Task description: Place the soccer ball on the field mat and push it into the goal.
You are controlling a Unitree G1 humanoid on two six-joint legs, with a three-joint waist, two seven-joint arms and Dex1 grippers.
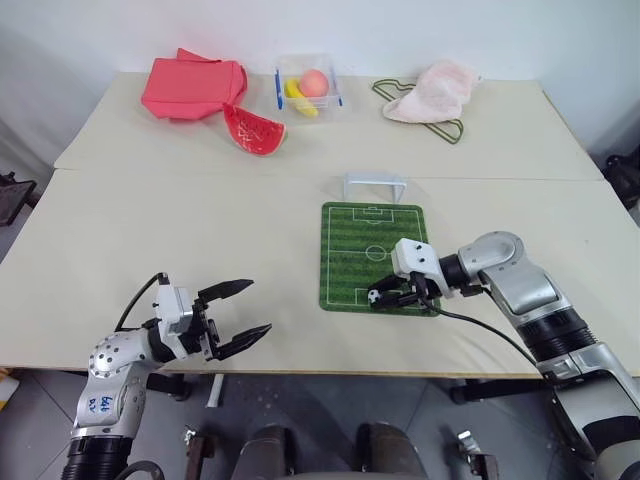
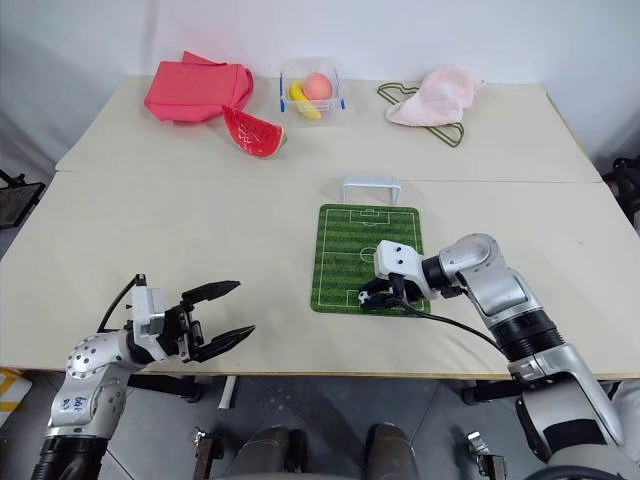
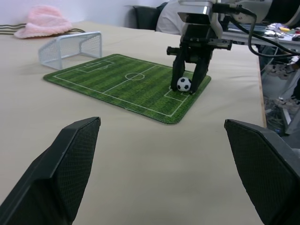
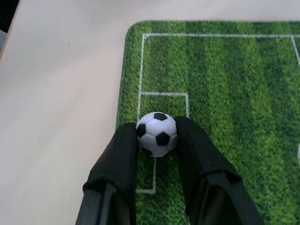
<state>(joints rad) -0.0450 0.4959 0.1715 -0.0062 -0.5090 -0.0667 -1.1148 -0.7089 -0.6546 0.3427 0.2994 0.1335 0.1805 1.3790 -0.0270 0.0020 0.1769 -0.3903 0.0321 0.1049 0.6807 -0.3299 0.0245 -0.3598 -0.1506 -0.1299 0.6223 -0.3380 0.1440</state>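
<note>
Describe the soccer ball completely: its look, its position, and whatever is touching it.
The soccer ball is a tiny, glossy white sphere with black pentagon patches, plastic by the look of it. It sits between the two black fingers of the right gripper, which is shut on it from both sides. It is down at the field mat, over the near penalty area at the end farthest from the goal. It rests on the mat.

Looks like a robotics lab or test room: plain white walls, a bare beige table [image 1: 200, 240] set with staged props, a toy watermelon slice [image 1: 252, 129] and clear fruit box [image 1: 309, 85] far beyond the grippers.
</note>
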